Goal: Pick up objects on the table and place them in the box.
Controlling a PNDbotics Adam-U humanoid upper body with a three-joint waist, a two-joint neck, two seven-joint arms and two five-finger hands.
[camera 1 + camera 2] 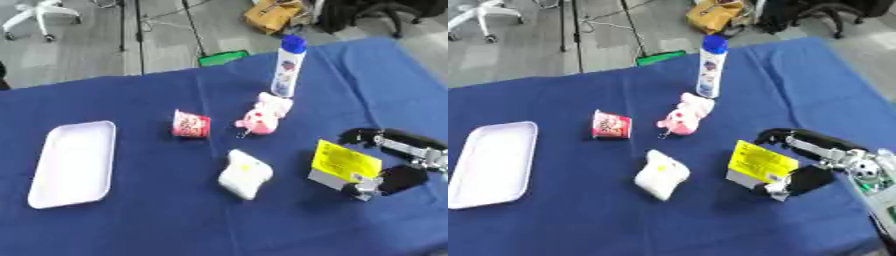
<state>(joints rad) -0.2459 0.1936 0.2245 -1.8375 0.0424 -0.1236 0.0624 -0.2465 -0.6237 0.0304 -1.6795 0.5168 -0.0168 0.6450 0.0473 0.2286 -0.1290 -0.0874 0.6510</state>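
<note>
My right hand [811, 162] comes in from the right and is open around a box with a yellow label [344, 162], fingers behind it and thumb at its front lower corner, low over the blue cloth. Left of it lies a white soft packet [244, 174]. Farther back sit a pink plush toy [265, 114], a small red cup on its side [190, 124] and an upright white bottle with a blue cap [289, 66]. A white tray [72, 162] lies at the table's left. My left hand shows in neither view.
The table [131, 220] is covered by a blue cloth. Beyond its far edge on the grey floor are an office chair base [39, 16], stand legs, a green object [222, 57] and a tan bag [273, 14].
</note>
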